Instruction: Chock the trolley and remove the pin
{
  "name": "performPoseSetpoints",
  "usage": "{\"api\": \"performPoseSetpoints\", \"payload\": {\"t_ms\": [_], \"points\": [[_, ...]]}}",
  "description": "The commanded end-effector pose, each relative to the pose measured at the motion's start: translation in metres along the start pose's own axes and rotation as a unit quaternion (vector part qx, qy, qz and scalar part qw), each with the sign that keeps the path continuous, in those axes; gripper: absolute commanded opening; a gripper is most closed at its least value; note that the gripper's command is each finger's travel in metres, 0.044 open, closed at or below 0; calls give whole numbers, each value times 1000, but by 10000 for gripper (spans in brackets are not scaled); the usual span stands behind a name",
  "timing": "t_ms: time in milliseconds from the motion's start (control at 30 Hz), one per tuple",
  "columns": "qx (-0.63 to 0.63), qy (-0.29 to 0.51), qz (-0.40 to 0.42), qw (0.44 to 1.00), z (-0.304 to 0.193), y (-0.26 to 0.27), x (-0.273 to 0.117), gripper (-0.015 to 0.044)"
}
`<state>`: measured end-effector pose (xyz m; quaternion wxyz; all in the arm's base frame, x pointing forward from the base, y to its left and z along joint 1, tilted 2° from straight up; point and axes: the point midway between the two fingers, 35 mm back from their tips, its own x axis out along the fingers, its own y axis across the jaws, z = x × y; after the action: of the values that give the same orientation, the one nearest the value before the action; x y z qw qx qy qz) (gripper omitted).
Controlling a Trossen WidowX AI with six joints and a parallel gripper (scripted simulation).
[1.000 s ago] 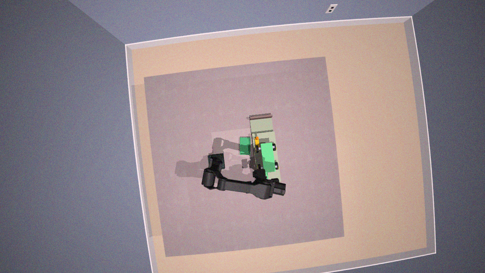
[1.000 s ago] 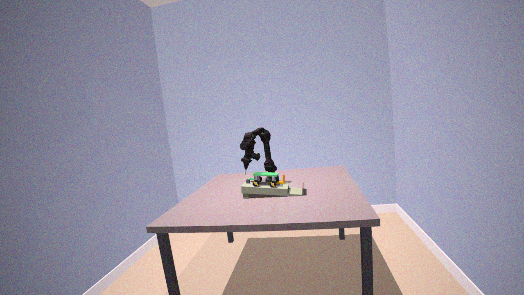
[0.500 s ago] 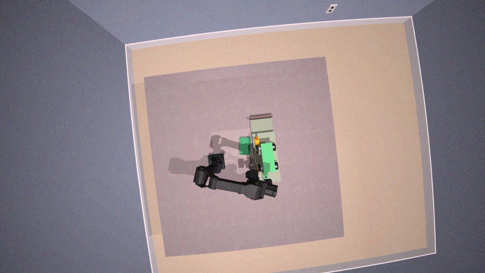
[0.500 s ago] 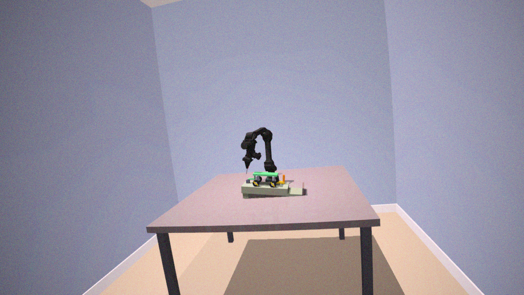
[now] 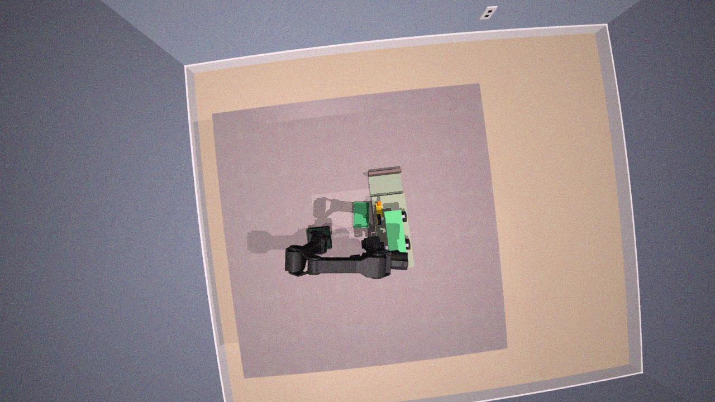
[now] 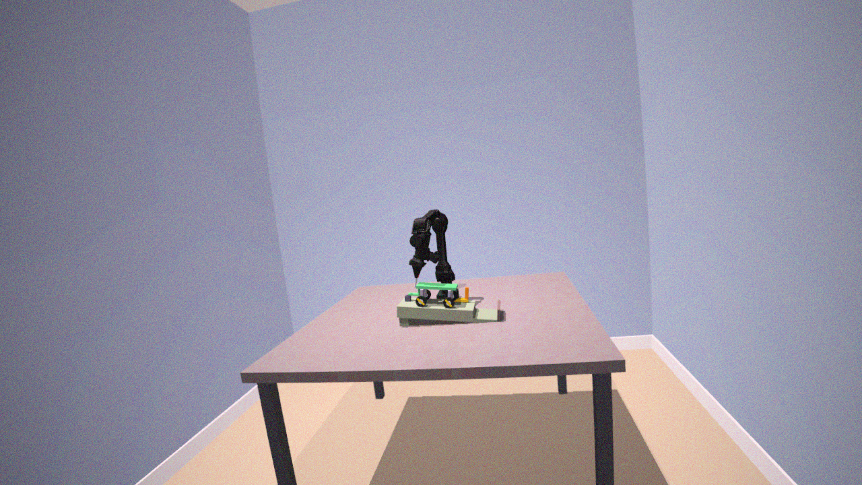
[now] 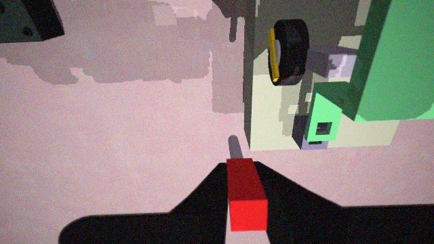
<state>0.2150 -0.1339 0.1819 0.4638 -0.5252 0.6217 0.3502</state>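
My gripper is shut on the red-headed stop pin, its grey shaft pointing down. It hangs above the table near the ramp's uphill end, beside the left edge in the wrist view. The trolley stands upright on the ramp. The square hole in its green tab is empty. The yellow chock with its orange handle stands at the downhill side of a wheel; contact is too small to tell. The green tray lies beside the ramp.
The arm reaches across the ramp's uphill end. An end stop stands at the downhill end. The table bears everything. The arm's base is left of the ramp in the top view.
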Motion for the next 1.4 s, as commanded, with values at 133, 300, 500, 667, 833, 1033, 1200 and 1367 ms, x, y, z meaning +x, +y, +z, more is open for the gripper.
{"api": "performPoseSetpoints", "payload": {"t_ms": [133,300,500,667,833,1033,1200,1367], "points": [[0,1,5,1000,31,0,-3,0],[0,0,5,1000,50,-1,-6,0],[0,-1,5,1000,73,-1,-9,0],[0,-2,5,1000,92,-1,-11,0],[0,-3,5,1000,111,0,-13,0],[0,-3,5,1000,133,1,-14,0],[0,-4,5,1000,152,3,-15,0],[0,-5,5,1000,171,5,-16,0]]}}
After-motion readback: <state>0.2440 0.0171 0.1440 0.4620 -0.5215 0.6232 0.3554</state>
